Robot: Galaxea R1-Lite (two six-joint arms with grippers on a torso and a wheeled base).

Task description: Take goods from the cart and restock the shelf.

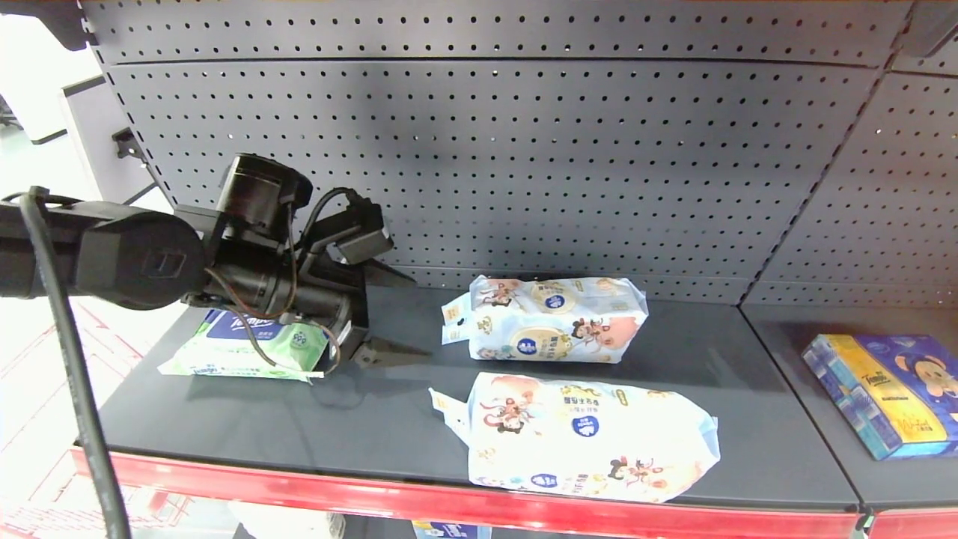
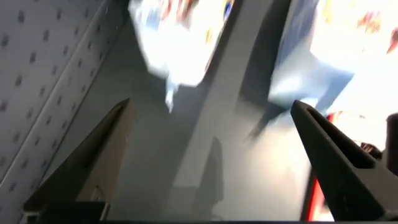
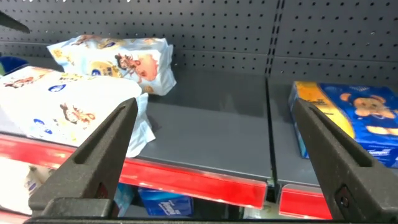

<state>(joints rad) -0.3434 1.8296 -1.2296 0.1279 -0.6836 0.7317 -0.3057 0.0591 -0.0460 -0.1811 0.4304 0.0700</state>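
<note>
Left tool (image 1: 419, 317) spread wide over shelf (image 1: 711, 352) — green pack (image 1: 239, 348) just beside it.

shelf (image 1: 711, 352) matt metal | soft pks (image 1: 591, 438) glossy plastic film | box (image 1: 887, 393) glossy cardbd

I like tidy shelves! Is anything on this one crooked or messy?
Nothing looks spilled or torn. The front cartoon pack lies tilted, one end near the shelf's red edge; the blue box on the next section sits askew too.
</note>
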